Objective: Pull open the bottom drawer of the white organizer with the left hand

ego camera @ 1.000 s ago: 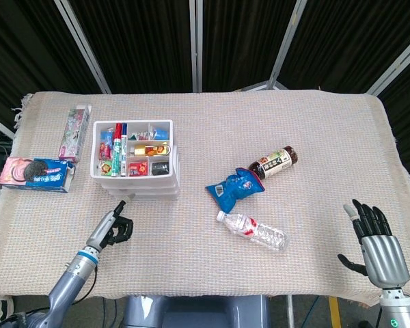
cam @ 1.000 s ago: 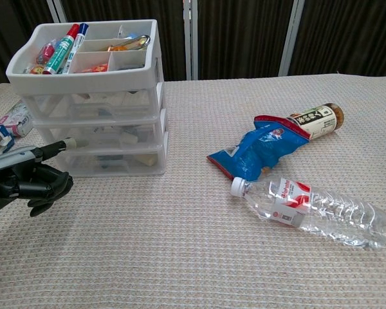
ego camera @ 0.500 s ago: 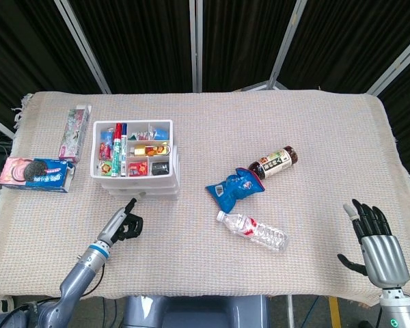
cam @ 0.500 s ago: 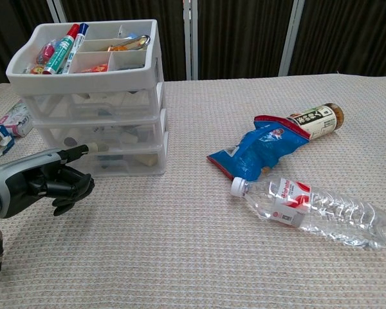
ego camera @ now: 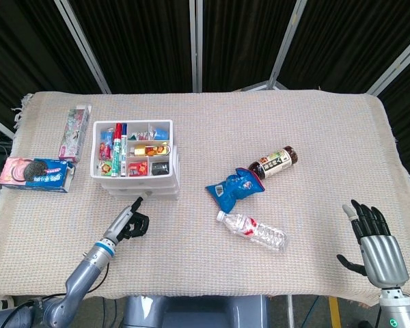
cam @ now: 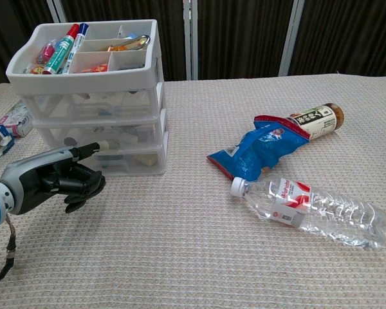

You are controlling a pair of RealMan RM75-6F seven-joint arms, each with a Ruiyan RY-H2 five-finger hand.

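Note:
The white organizer [ego camera: 141, 179] [cam: 93, 71] stands at the left of the table, its top tray full of pens and small items. Its bottom drawer [cam: 130, 161] sits flush with the two drawers above it. My left hand [ego camera: 130, 223] [cam: 53, 183] is just in front of the organizer, low over the cloth. One finger stretches out with its tip at the bottom drawer's front; the other fingers are curled in and hold nothing. Whether the tip touches the drawer is unclear. My right hand [ego camera: 376, 240] hovers at the table's near right corner, fingers spread and empty.
A blue snack packet [ego camera: 235, 186], a dark sauce bottle [ego camera: 276, 161] and a clear water bottle [ego camera: 253, 231] lie mid-table, right of the organizer. An Oreo pack [ego camera: 34, 173] and a pink box [ego camera: 74, 132] lie left of it.
My left hand has slid to the right and forward along the organizer's front, its outstretched finger now nearer the middle of the bottom drawer. The right hand has stayed put.

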